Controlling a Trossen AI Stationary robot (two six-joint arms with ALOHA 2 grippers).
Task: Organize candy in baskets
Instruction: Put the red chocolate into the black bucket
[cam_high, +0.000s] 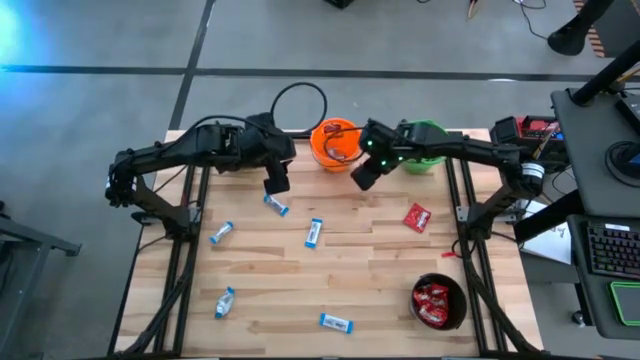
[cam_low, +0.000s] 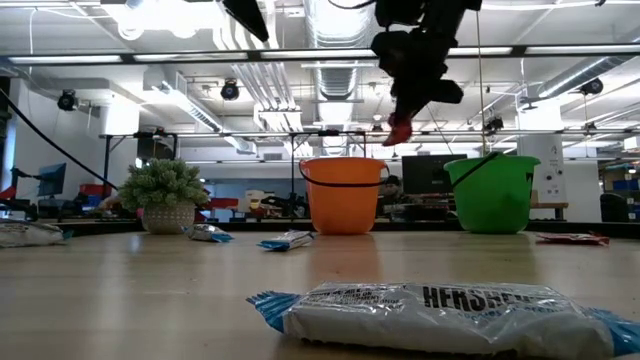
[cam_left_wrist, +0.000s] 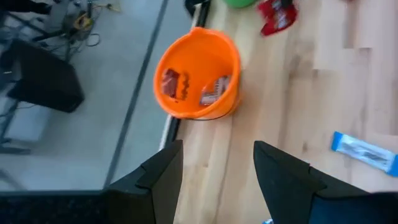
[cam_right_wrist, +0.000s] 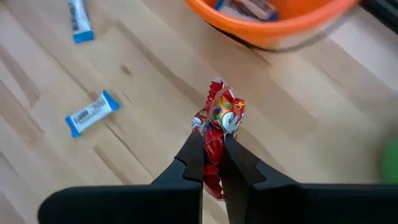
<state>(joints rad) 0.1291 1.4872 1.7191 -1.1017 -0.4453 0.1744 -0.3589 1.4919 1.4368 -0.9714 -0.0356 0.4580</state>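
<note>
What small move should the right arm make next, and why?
Probably carry the red packet toward the orange basket. The right gripper has its jaws shut on that packet, near the orange basket, which holds brown bars.

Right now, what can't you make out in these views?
- Green basket contents: high view, right arm covers it; low view, wall hides inside.
- Wrappers in orange basket: left wrist view, blurred.
- Red packet in right claw: print crumpled.
- Left claw: open; low view, mostly out of frame.
</note>
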